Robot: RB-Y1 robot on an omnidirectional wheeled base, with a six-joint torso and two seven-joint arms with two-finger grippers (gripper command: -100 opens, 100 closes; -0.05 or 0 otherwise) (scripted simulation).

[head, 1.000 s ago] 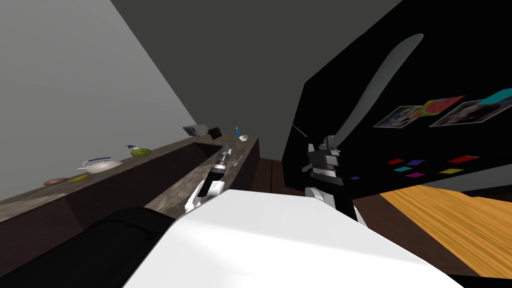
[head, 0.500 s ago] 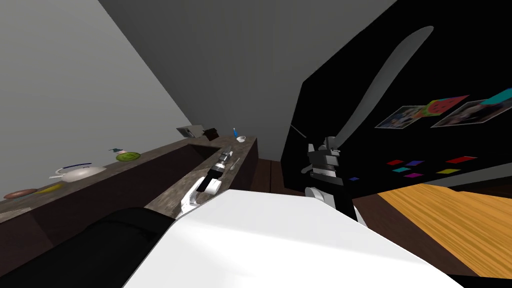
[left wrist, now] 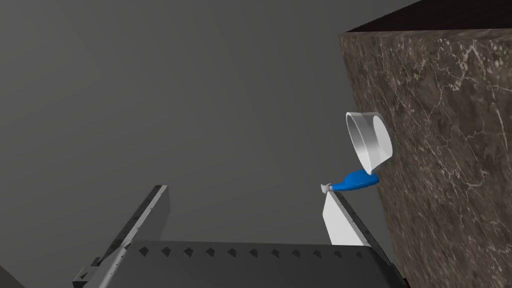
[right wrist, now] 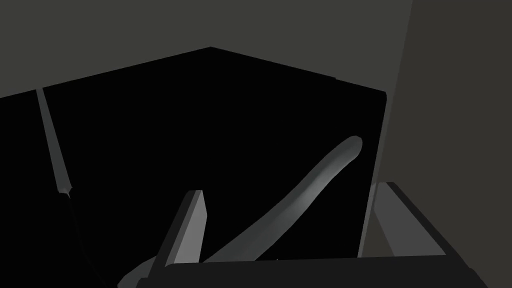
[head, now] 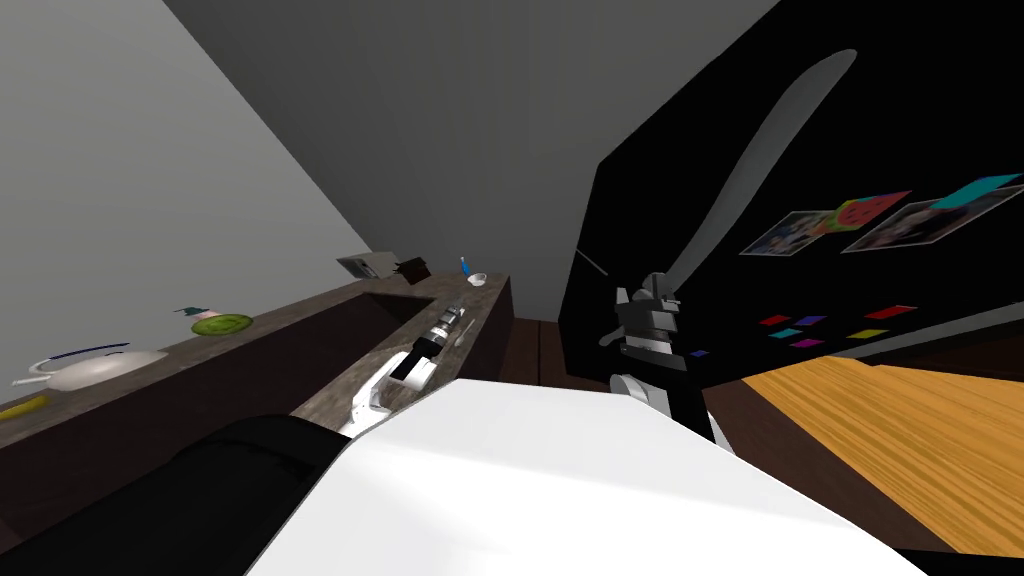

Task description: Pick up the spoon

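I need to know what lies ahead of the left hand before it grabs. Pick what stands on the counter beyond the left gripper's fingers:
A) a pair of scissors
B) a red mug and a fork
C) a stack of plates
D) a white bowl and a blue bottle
D: in the left wrist view, a white bowl and a blue bottle stand close together on the brown marbled counter, just past the open left gripper.

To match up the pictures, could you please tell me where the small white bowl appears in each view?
Head view: the white bowl sits at the counter's far end, beside the blue bottle.
Left wrist view: the bowl is on the counter, next to the bottle.
Right wrist view: faces the grey handle on a black fridge.
Shared landmark: the blue bottle.
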